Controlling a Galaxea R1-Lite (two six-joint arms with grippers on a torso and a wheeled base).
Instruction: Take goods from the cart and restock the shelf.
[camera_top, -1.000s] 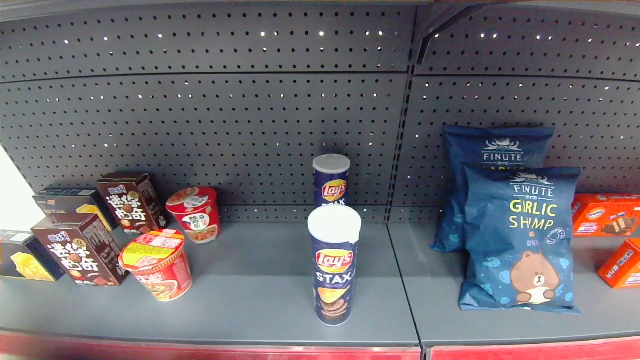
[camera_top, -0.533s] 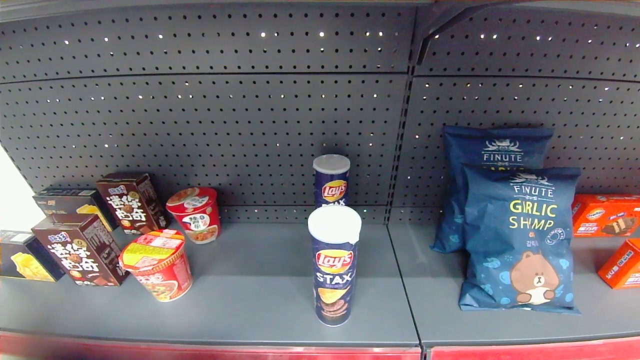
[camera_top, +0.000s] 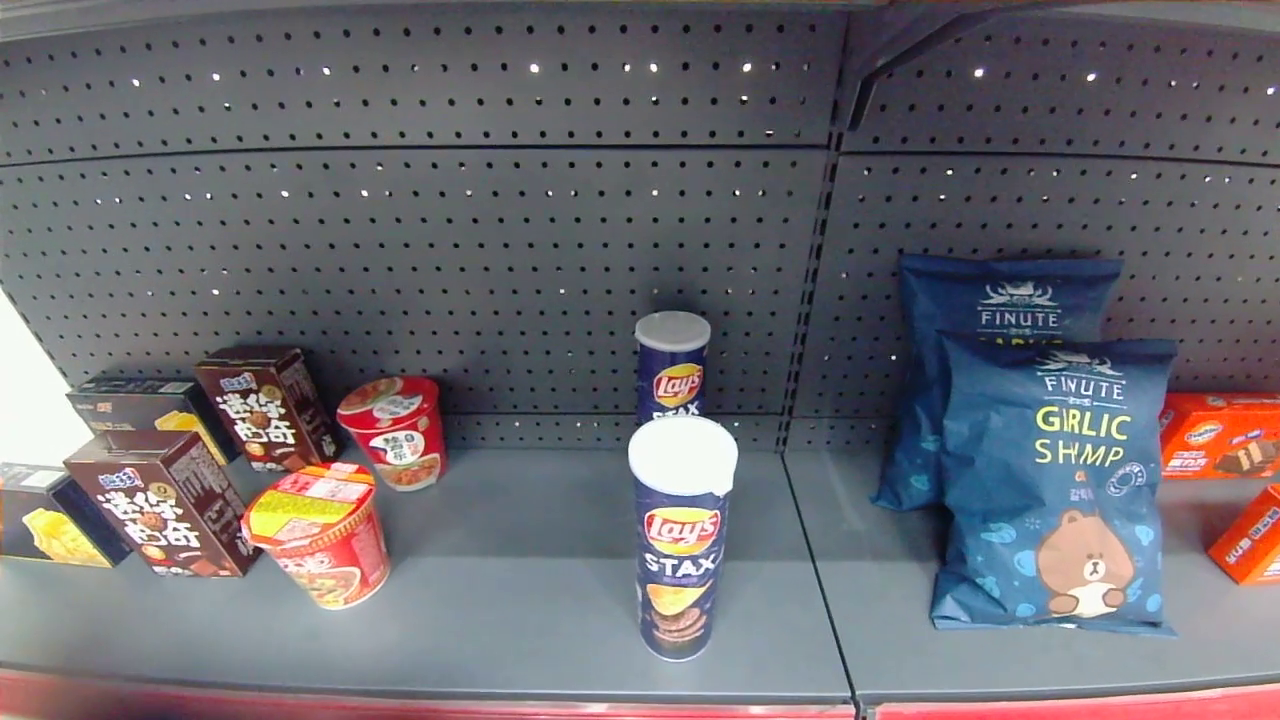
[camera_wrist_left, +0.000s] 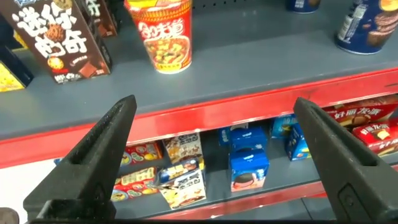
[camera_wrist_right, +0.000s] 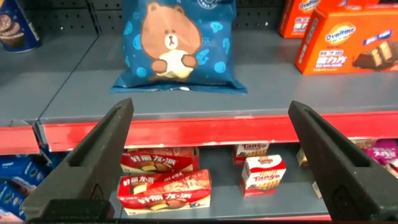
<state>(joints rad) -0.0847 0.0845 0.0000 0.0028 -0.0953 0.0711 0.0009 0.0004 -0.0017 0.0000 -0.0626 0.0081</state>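
Right now the left gripper (camera_wrist_left: 214, 106) is hanging in front of the shelf (camera_top: 500, 600), just below its red front edge, with its jaws spread wide and nothing between them. The right gripper (camera_wrist_right: 211, 107) is sitting likewise before the right part of the shelf, jaws wide apart and empty.

On the shelf, a front chip can (camera_top: 680, 540) is standing upright near the middle, and a rear chip can (camera_top: 672, 365) is standing directly behind it against the perforated back panel. To the left, two red noodle cups (camera_top: 318, 535) are standing one behind the other, and dark brown boxes (camera_top: 160, 500) are standing beside them at the far left. To the right, two blue snack bags (camera_top: 1060, 500) are leaning upright, the front one overlapping the rear. Orange boxes (camera_top: 1215, 435) are lying at the far right.

Below, the wrist views are showing a lower shelf (camera_wrist_right: 273, 205) carrying small boxed goods.
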